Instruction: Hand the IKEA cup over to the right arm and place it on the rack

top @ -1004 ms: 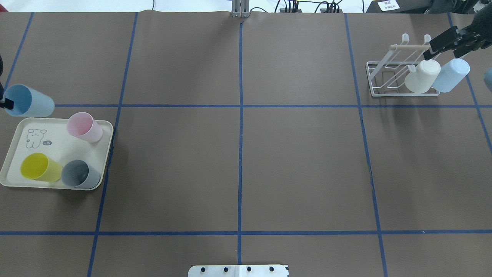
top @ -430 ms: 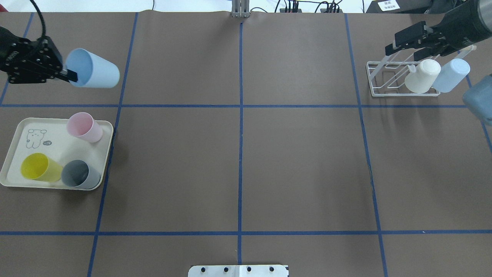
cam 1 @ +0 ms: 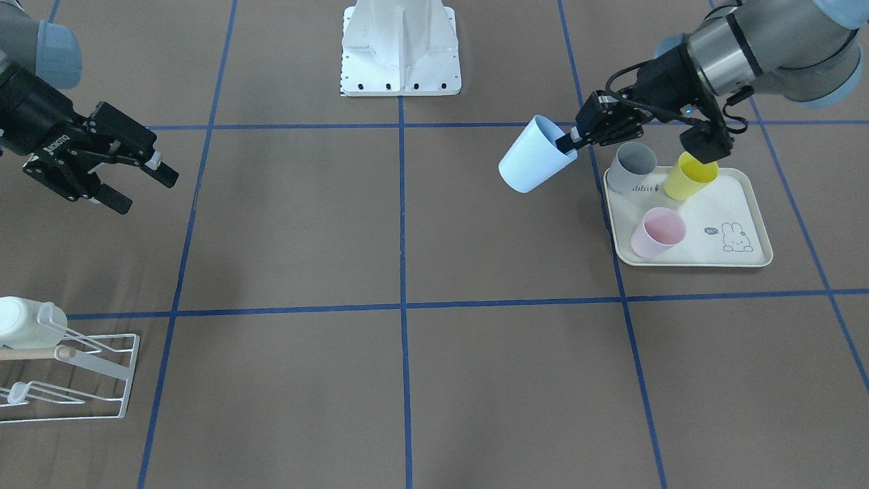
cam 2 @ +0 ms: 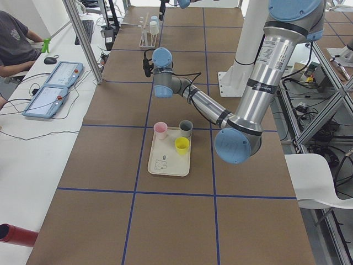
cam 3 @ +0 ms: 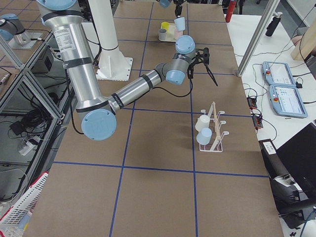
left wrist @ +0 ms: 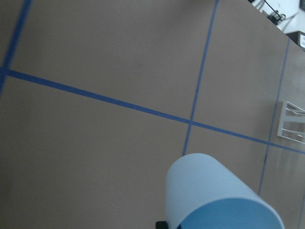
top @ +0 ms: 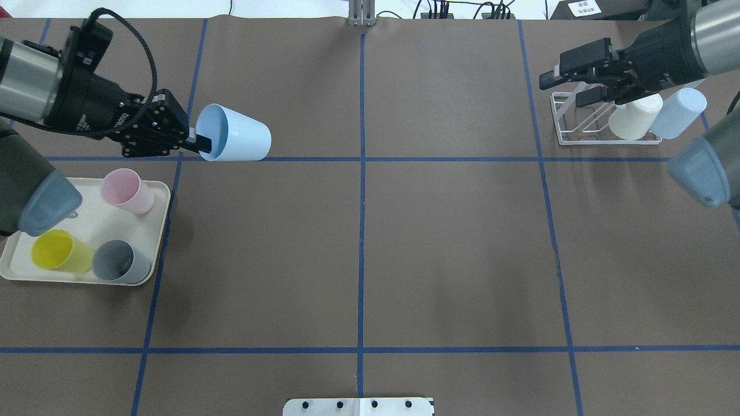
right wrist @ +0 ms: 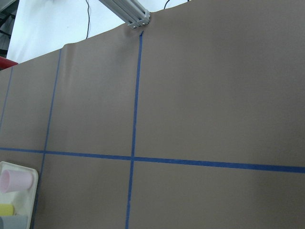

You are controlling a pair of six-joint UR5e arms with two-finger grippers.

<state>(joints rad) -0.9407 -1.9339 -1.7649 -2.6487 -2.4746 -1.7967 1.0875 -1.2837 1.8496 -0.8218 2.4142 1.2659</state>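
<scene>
Jaws of our left gripper [top: 199, 144] pinch the rim of the light blue cup [top: 237, 140], holding it sideways above the table [top: 451, 242]; our right gripper [top: 563, 86] gapes wide near the rack [top: 555, 115]. We judge the cup light, stiff, slick: take its free base end, with open table between arms

Lighting's bright and even, coming from above, so the brown table [top: 451, 242] looks flat and matte with no glare. Shadows are soft and faint, just dark smudges beside the tray [top: 87, 222] and below the rack [top: 581, 128]. The fixed cams look sharp. The left wrist view goes dim along its left edge, and the blue cup [left wrist: 209, 195] up close looks soft. The white background [right wrist: 43, 24] in the right wrist view is blown out.
</scene>
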